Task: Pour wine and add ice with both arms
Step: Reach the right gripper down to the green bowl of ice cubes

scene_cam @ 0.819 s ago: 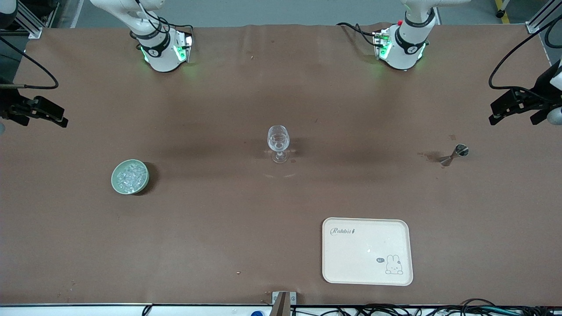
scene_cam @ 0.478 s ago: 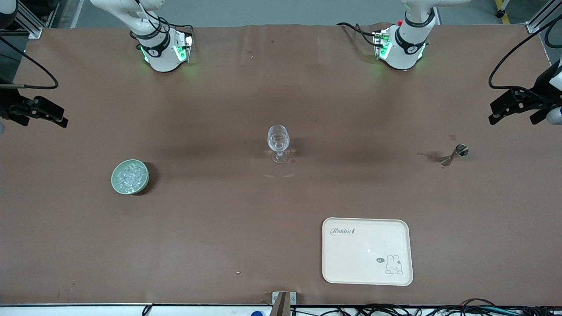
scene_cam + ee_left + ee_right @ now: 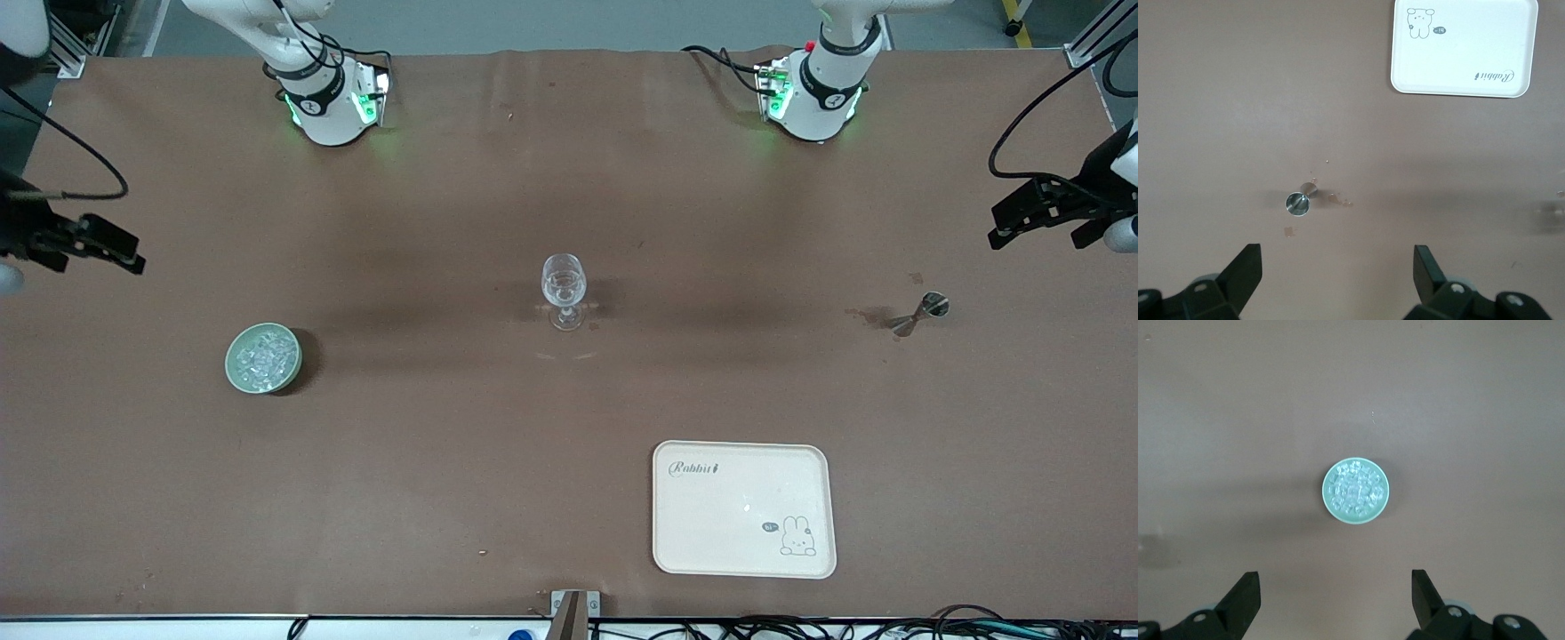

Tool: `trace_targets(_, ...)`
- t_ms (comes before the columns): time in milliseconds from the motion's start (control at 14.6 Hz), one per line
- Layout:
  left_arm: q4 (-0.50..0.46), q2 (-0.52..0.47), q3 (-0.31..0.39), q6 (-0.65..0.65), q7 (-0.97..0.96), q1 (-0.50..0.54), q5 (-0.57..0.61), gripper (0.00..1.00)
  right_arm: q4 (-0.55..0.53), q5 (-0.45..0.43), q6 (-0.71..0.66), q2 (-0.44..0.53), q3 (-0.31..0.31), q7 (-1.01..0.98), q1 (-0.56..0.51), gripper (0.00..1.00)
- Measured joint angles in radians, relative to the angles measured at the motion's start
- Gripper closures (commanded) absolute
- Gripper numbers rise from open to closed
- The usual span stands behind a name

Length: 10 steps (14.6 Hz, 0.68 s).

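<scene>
Mostly you see the brown table, which fills the front view from edge to edge; its top is smooth, and a dark stain sits in the middle right. Grey floor shows in a strip along the top, and cables run along the bottom edge.

Both arms are cut off: you see only their white, green-lit bases at the top, the right arm in the upper left and the left arm in the upper right, with the upper links leaving the frame. Each reaches out wide to its own end of the table.

The cream tray lies in the lower right, printed with a small rabbit.

The right gripper hangs at the left edge, partly out of frame; in its wrist view its fingers are spread wide, holding nothing. The left gripper hangs at the right edge, its fingers likewise spread and bare.

The pale green bowl sits in the middle left, with the ice heaped inside it as clear chunks too small to count.

The stemmed glass stands upright at centre; you cannot tell what it contains.

The small metal jigger stands upright by the stain.
</scene>
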State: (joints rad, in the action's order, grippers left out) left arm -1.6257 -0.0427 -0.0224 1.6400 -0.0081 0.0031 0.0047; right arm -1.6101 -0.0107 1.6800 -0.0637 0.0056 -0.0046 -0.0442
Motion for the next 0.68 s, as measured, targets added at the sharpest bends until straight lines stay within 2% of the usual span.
trace_targets(273,-0.004,0.016,0.006,-0.004,-0.019,0.067,-0.037,0.0,-0.15,0.0,0.219,-0.048,-0.001,-0.02,0.0,0.0)
trace_targets(478,-0.009,0.068,0.012,-0.004,-0.02,0.19,-0.113,0.0,-0.253,0.0,0.392,-0.089,-0.004,-0.072,-0.004,0.0)
trace_targets(683,-0.012,0.144,0.014,-0.001,-0.079,0.311,-0.22,0.0,-0.378,-0.001,0.623,-0.136,-0.006,-0.114,-0.029,0.0)
